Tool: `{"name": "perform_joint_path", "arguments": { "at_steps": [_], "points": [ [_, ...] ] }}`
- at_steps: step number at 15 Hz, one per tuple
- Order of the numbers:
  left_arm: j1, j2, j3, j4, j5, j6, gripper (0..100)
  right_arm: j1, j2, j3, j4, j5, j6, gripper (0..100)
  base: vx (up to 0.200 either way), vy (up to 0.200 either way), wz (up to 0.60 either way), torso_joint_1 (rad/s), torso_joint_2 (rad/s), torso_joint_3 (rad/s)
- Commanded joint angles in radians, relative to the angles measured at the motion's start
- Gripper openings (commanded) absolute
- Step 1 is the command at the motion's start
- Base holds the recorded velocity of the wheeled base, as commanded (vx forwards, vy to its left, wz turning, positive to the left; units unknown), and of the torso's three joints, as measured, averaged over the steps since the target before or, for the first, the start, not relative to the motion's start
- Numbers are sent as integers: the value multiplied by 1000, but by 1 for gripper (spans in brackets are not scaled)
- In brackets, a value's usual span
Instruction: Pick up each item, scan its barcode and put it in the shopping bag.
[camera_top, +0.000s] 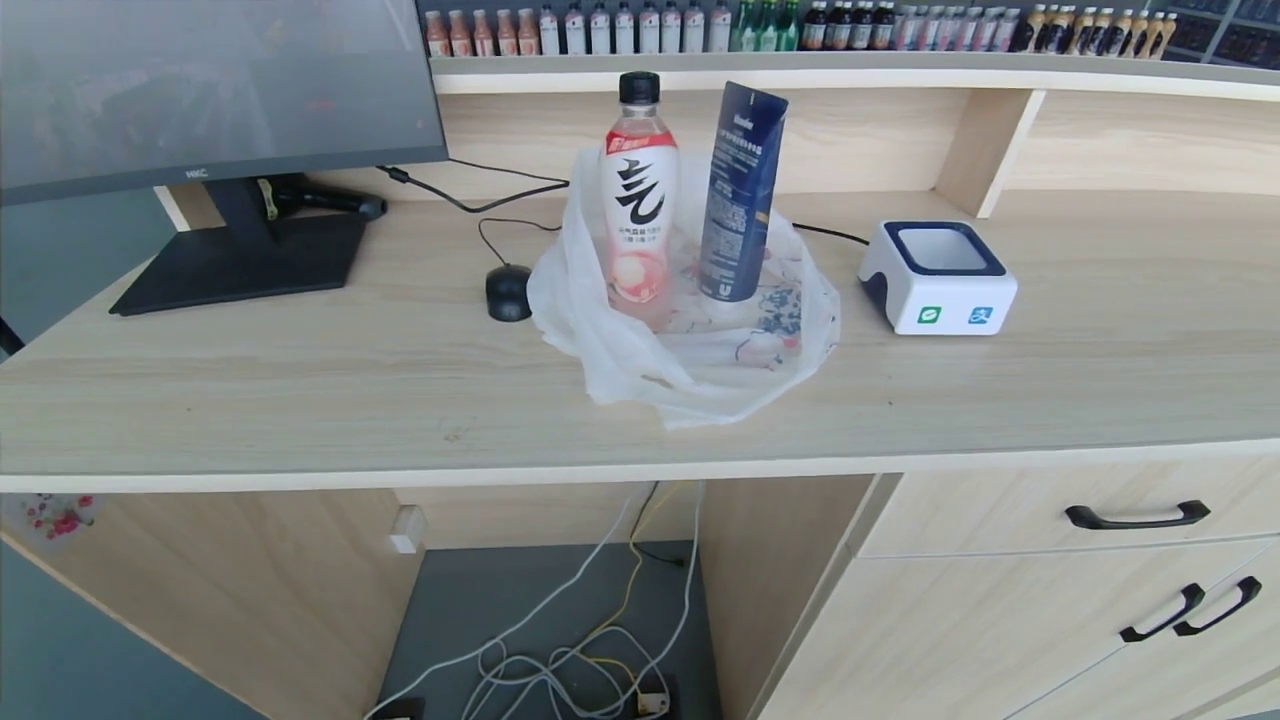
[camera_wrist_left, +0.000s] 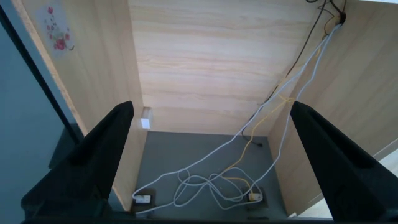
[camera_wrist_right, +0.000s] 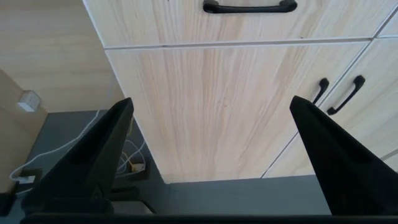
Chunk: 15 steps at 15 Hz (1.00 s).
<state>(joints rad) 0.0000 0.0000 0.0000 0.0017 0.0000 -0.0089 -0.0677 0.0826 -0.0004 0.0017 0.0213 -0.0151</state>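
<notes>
A white shopping bag (camera_top: 690, 340) lies open on the wooden counter (camera_top: 300, 390), a little right of centre. Inside it stand a pink drink bottle (camera_top: 638, 200) with a black cap and a dark blue tube pack (camera_top: 740, 195), both upright. A white and blue barcode scanner (camera_top: 935, 277) sits just right of the bag. My left gripper (camera_wrist_left: 208, 149) is open, held low and facing the kneehole under the counter with nothing between its fingers. My right gripper (camera_wrist_right: 208, 149) is open too, facing the cabinet doors (camera_wrist_right: 236, 106) below the counter, empty.
A monitor (camera_top: 215, 90) on a black stand fills the counter's left back, with a handheld scanner (camera_top: 320, 200) behind it and a black mouse (camera_top: 508, 292) near the bag. Shelves of bottles (camera_top: 800, 28) run along the back. Loose cables (camera_wrist_left: 217, 180) lie on the floor under the counter.
</notes>
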Motion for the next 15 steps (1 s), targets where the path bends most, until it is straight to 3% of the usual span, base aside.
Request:
{"name": "perform_joint_path", "arguments": {
  "at_steps": [1, 3, 15],
  "points": [
    [0, 2, 0, -2, 0, -9, 100, 0, 5, 0, 0, 0, 0, 100, 0, -200, 0, 32, 17, -17],
    [0, 2, 0, -3, 2, -22, 100, 0, 5, 0, 0, 0, 0, 100, 0, -200, 0, -7, 2, 10],
    [0, 2, 0, -2, 2, -22, 100, 0, 5, 0, 0, 0, -5, 100, 0, -200, 0, 4, 3, 4]
  ]
}}
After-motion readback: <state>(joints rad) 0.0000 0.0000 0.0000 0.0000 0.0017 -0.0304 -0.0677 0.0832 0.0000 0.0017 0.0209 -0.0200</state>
